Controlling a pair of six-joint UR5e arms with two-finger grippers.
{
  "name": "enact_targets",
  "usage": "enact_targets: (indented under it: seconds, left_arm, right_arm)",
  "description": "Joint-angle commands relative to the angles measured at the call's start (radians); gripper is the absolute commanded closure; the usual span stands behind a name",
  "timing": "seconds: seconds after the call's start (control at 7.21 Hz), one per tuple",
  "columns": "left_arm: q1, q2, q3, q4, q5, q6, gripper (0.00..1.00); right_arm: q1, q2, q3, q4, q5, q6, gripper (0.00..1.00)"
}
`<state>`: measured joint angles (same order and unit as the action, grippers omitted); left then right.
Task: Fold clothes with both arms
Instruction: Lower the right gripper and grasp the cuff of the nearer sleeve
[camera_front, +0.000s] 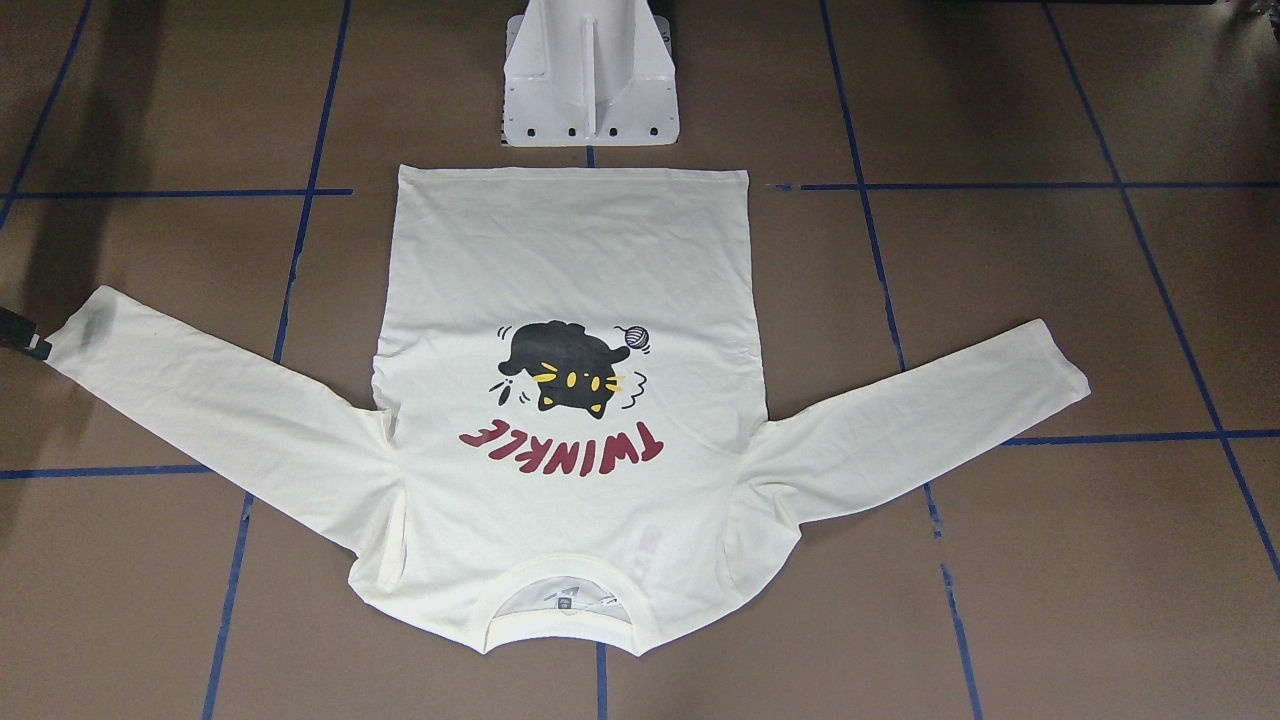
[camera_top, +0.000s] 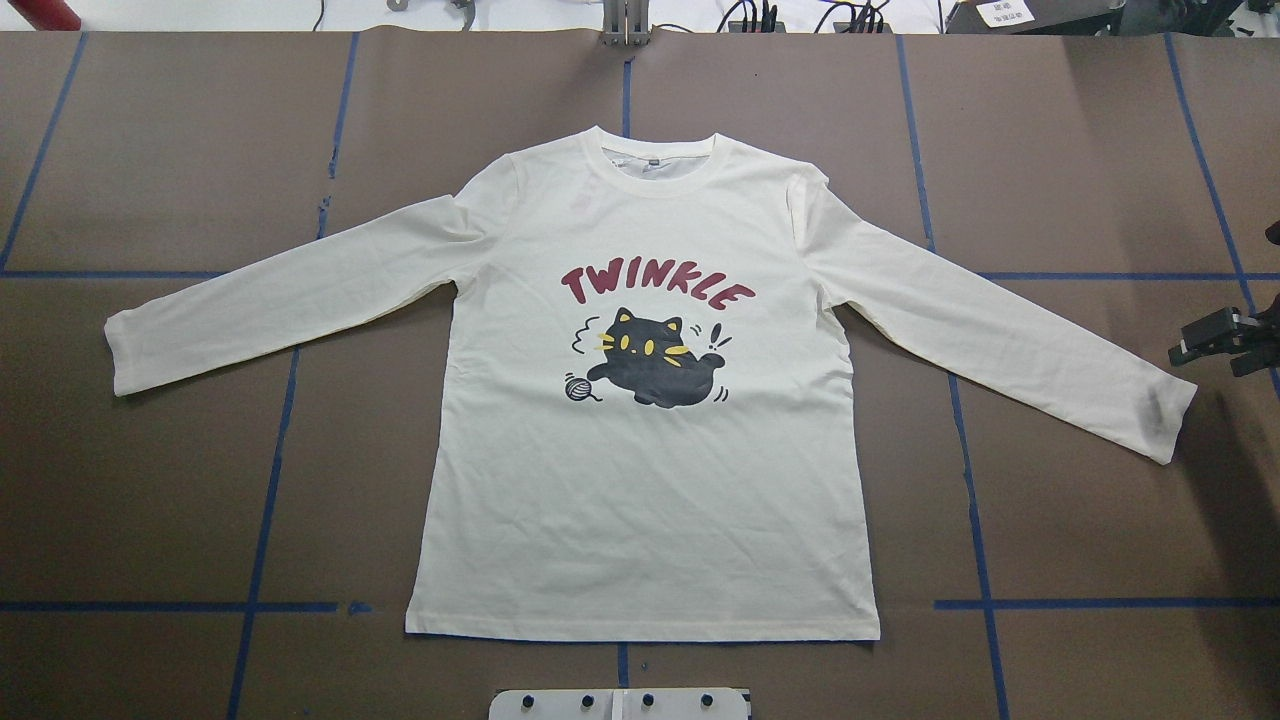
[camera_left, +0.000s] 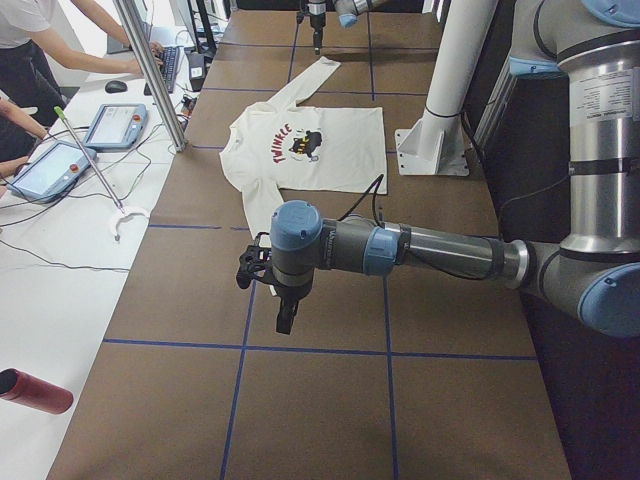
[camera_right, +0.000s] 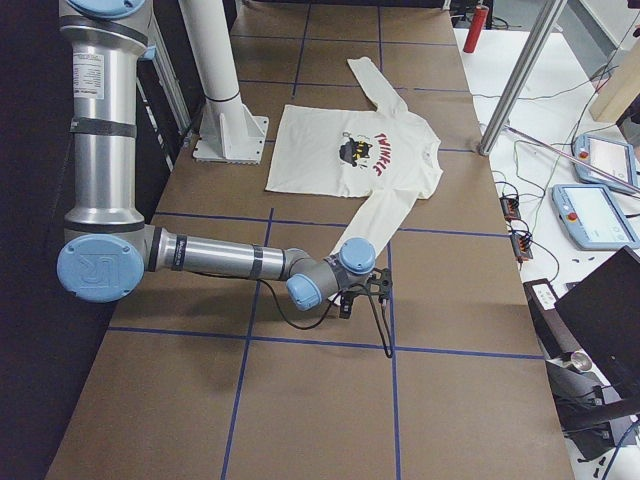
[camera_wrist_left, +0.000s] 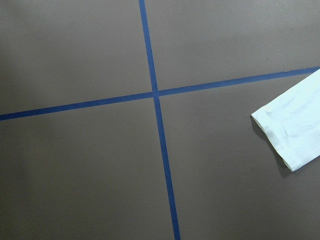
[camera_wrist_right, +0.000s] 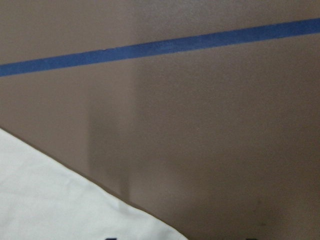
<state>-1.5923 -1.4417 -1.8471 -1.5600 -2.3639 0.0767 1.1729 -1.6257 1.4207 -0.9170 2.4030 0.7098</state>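
Centre of overhead frame: T-shirt (camera_top: 640, 480) flat, print up, sleeves spread; folding not begun. Right gripper (camera_top: 1200, 345) beside right-edge cuff (camera_top: 1165, 420), left gripper (camera_left: 285, 315) high, away from other; claw widths cannot tell. Next likely: pinch cuffs, fold inward.

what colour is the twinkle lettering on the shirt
The TWINKLE lettering is dark red; the overhead exterior view shows it best.

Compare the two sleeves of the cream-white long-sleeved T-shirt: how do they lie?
The cream-white sleeve on the robot's left slants gently; the sleeve on the robot's right slants more steeply toward the robot. The right cuff has a shadow on it; the left cuff is clean. Both lie flat, unfolded, spread outward.
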Motion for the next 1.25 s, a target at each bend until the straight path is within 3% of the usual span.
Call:
enact_targets:
  seconds: [0.0, 0.28, 1.11]
  left_arm:
    - [0.0, 0.001, -0.012, 0.0, 0.0, -0.002, 0.0]
    - [-0.002, 0.001, -0.017, 0.0, 0.002, -0.003, 0.0]
    - [-0.002, 0.004, -0.024, 0.002, 0.005, -0.002, 0.0]
  right_arm:
    - [-0.033, 0.007, -0.016, 0.024, 0.001, 0.078, 0.17]
    - [-0.041, 0.001, -0.014, 0.024, 0.001, 0.094, 0.37]
    - [-0.039, -0.02, 0.001, 0.024, -0.004, 0.092, 0.41]
